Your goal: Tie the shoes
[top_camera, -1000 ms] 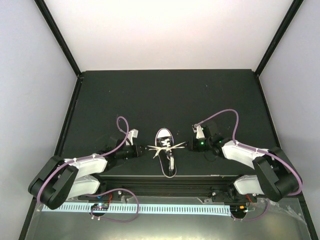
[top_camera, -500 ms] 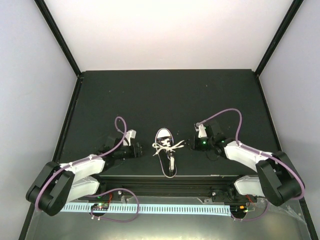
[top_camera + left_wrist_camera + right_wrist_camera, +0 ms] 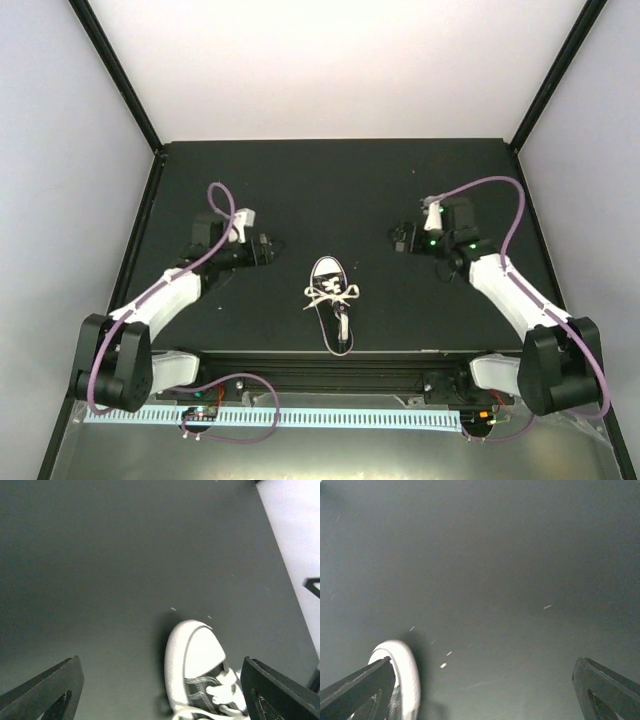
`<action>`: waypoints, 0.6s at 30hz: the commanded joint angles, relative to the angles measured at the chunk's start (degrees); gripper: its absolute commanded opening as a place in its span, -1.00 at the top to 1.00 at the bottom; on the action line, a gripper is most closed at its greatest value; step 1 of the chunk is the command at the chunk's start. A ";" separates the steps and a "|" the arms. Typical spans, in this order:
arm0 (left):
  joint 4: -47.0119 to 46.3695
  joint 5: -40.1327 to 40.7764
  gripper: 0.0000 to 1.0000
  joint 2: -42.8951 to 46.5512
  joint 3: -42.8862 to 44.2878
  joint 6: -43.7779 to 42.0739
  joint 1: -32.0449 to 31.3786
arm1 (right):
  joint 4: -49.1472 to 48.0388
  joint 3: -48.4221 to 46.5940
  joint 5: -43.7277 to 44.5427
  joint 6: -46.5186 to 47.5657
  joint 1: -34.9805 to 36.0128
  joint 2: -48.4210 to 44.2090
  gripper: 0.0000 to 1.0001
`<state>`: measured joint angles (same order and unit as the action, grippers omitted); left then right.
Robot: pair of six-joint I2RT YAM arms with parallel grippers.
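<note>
The shoe (image 3: 332, 300), a small black sneaker with a white toe cap, lies mid-table with its toe pointing to the far side. Its white laces (image 3: 331, 293) are tied in a bow with two loops over the tongue. My left gripper (image 3: 271, 244) hovers open to the shoe's far left, apart from it. My right gripper (image 3: 397, 238) hovers open to its far right. The left wrist view has the toe cap (image 3: 200, 652) between and below the left gripper (image 3: 160, 667)'s spread fingers. In the right wrist view only the toe rim (image 3: 408, 677) shows, beside the left finger of the right gripper (image 3: 484, 667).
The black mat (image 3: 330, 190) covers the table up to pale walls on three sides. A raised black rail (image 3: 330, 362) runs along the near edge just behind the shoe's heel. A white slotted strip (image 3: 320, 415) lies in front of it.
Both grippers opened and let go of the lace ends. Both arms drew outward and toward the far side, away from the shoe. The laces slackened onto the shoe.
</note>
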<state>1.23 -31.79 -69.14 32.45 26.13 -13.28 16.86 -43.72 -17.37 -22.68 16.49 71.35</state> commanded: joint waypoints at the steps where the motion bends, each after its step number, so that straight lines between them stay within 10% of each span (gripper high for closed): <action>1: 2.00 -4.59 -0.76 -1.15 2.52 -4.54 11.16 | 1.65 -2.62 1.51 3.33 -9.29 -0.30 -1.00; 7: -5.50 3.56 -0.79 6.90 -2.15 -5.69 28.21 | -5.99 -0.12 9.98 5.04 -17.98 -7.05 -0.99; 11: -15.50 18.45 -0.81 13.98 -9.24 -9.85 28.53 | -20.17 10.09 18.70 5.93 -18.30 -12.55 -0.99; 18: -35.49 20.82 -0.89 6.76 -16.14 -14.82 27.30 | -43.21 23.72 31.92 11.23 -18.32 -13.60 -0.99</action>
<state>-21.34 -14.96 -57.39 16.10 15.88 14.92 -9.61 -24.21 4.40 -15.81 -1.65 56.95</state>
